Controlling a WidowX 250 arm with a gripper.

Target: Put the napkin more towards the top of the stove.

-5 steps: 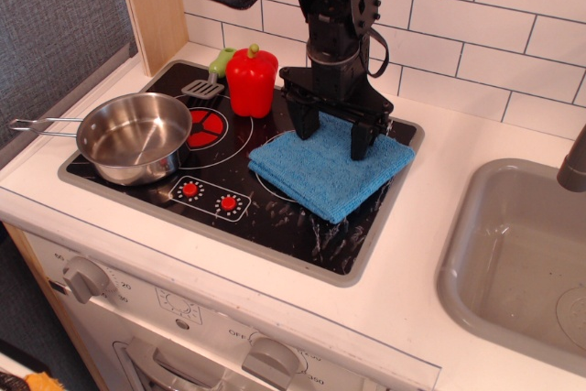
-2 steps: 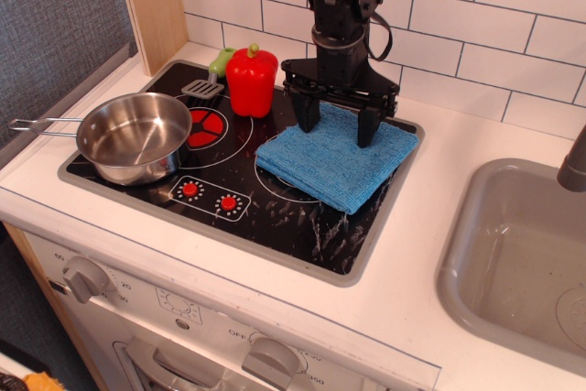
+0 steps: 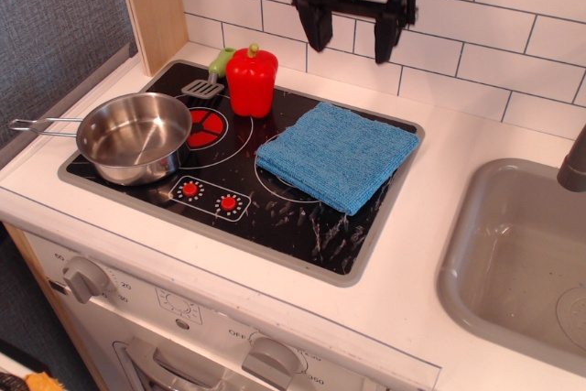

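Gripper (image 3: 352,32) now lifted to the top centre of the frame, against the white tiles, well clear of the napkin (image 3: 337,154); a moment ago down at the napkin's far edge, fingers straddling it. Jaws spread wide, holding nothing. Napkin left flat on the right half of the stove (image 3: 275,217), far corner up against the upper right rim, slightly further up and right than a second ago. Front right part of the stove bare and glossy below it.

Unchanged: pan (image 3: 135,137) at centre left over the left burner, handle pointing to the left edge; red pepper (image 3: 252,80) upright at the upper left of the stove, spatula (image 3: 202,90) just beside it. Sink (image 3: 522,263) at the right edge.

Readable writing: "OFF" beside the lower knob (image 3: 266,360) at the bottom of the frame, numerals near it too small to make out.
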